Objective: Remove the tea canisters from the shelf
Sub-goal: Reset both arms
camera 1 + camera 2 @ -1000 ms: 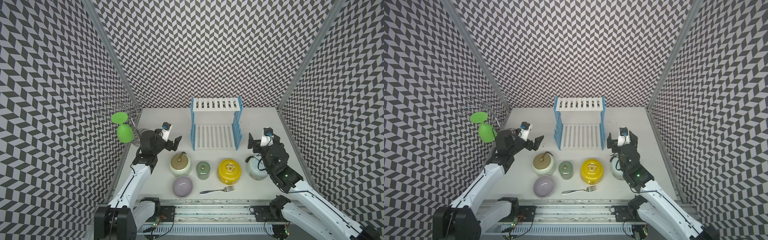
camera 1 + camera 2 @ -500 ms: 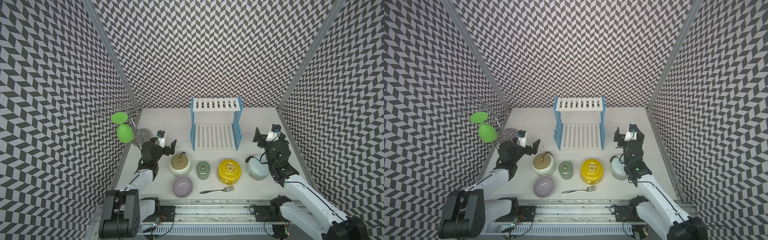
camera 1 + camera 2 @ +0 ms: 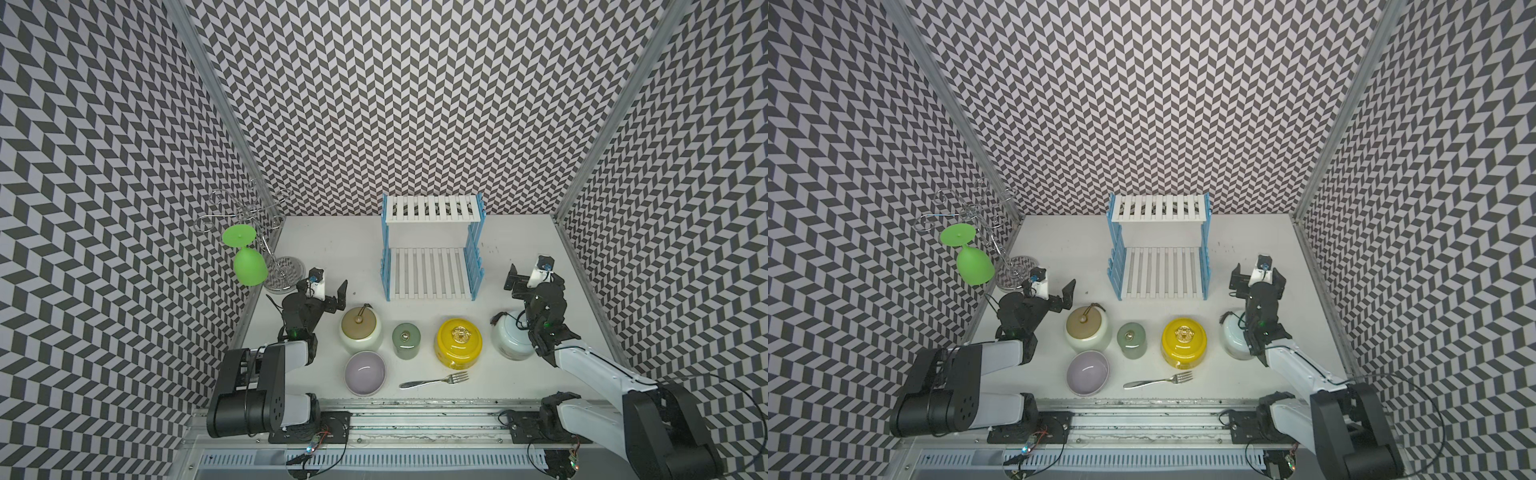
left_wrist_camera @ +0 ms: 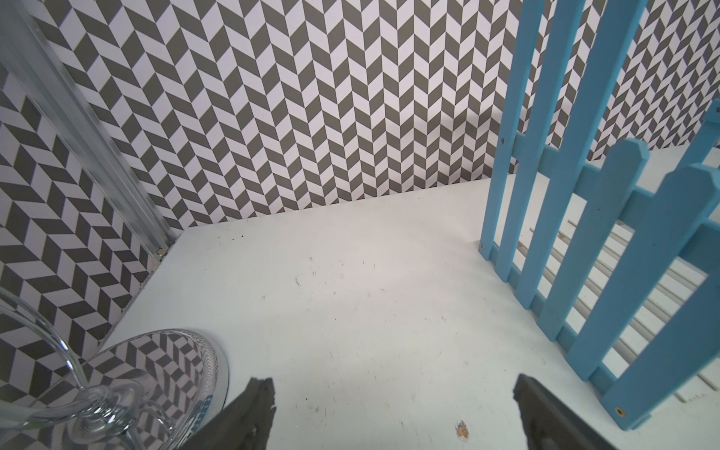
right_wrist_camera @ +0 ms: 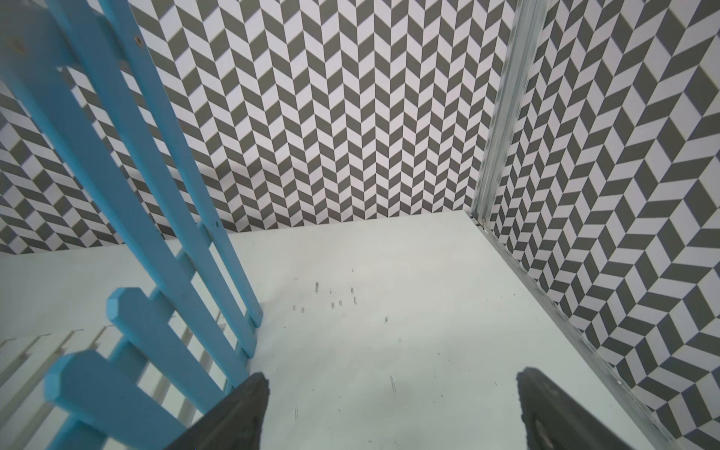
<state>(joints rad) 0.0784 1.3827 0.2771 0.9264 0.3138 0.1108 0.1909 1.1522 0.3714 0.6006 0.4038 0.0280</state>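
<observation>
Four canisters (image 3: 459, 343) were found upright, lids up, in a row before the shelf (image 3: 432, 272). The left gripper (image 3: 328, 292) and right gripper (image 3: 533, 281) were seen spread apart, empty.

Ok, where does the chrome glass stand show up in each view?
Both top views: chrome glass stand at the table's left edge, left of the shelf; likewise here.
Left wrist: only its mirrored base and wire stem.
Right wrist: not in it.
Shared landmark: the shelf's blue picket side, in all four.
</observation>
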